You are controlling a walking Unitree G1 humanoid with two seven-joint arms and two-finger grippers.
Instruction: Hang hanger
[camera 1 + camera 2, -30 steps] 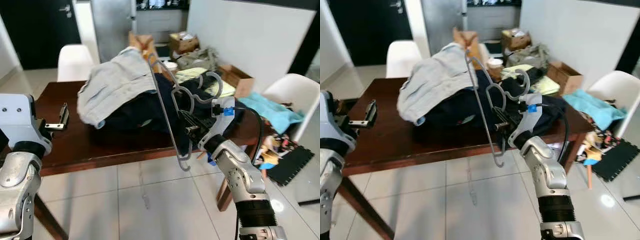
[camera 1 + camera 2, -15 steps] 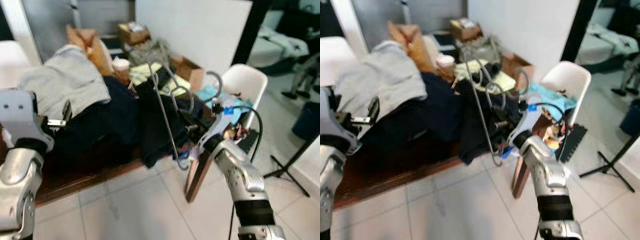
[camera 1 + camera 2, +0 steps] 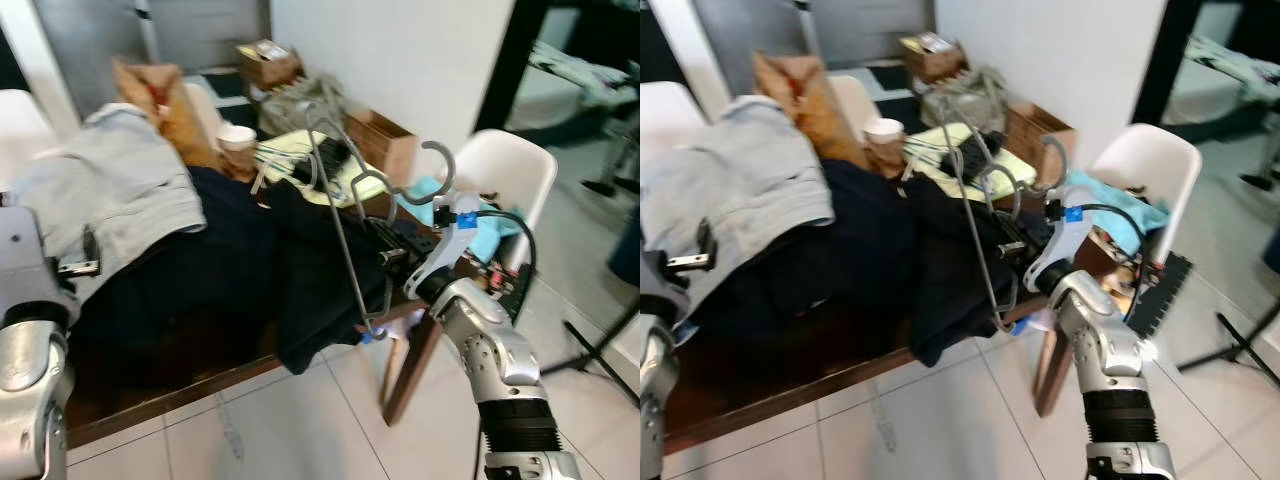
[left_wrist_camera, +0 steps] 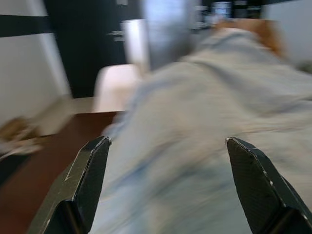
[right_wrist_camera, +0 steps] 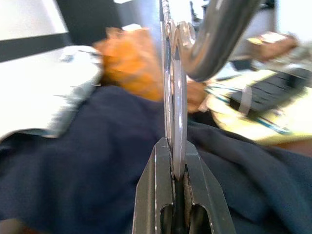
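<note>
Right gripper [image 3: 385,255] raised over the table [image 3: 170,385], jaws pinching the hanger [image 3: 340,215]; left gripper's [image 4: 168,187] jaws spread

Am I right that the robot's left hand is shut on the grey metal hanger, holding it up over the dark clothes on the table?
Not quite: the right hand is shut on the hanger, as the right wrist view shows. The left hand is open, facing the light denim garment. The rest stands: the hanger is held up over the dark clothes on the table.
</note>
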